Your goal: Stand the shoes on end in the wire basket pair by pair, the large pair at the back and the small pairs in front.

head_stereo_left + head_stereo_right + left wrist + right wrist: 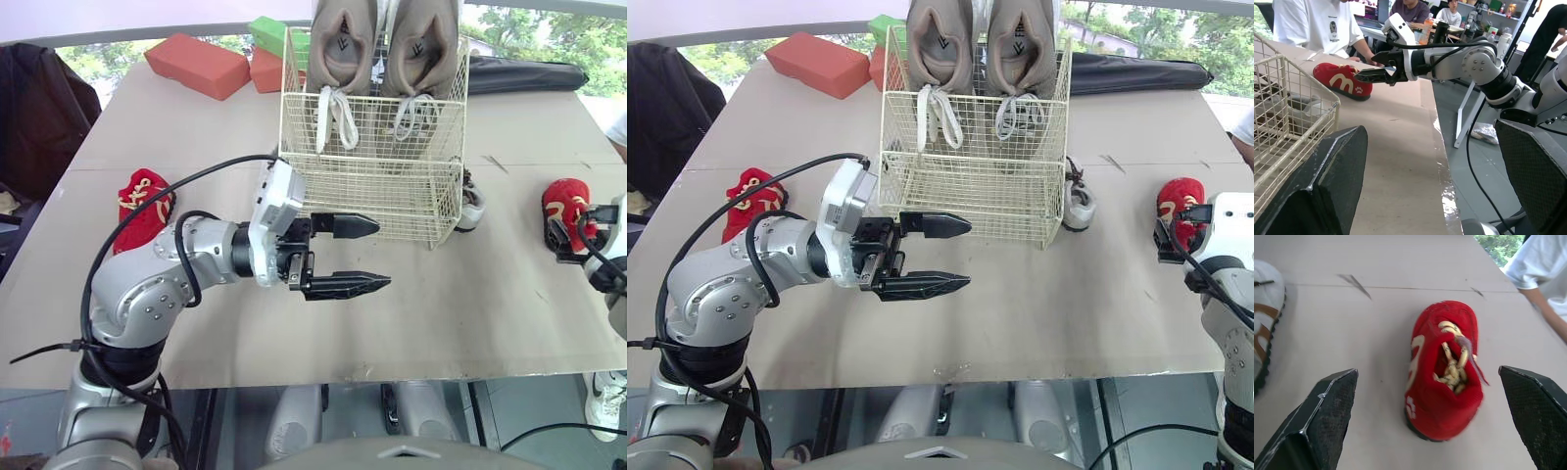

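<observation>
A cream wire basket (372,186) stands at the table's back middle. Two large taupe sneakers (345,44) (419,44) stand on end in its rear part. One small red shoe (144,206) lies left of the basket, beside my left arm. Another small red shoe (1444,377) lies at the far right, beyond the wide-apart fingers of my open right gripper (1427,371). A small white and brown shoe (471,206) lies against the basket's right side. My left gripper (382,255) hangs open and holds nothing, just in front of the basket.
Red foam blocks (198,65) and a green block (274,34) lie behind the basket at the left. A black bag (524,73) lies at the back right. A person in a white shirt (1542,269) stands by the table's right edge.
</observation>
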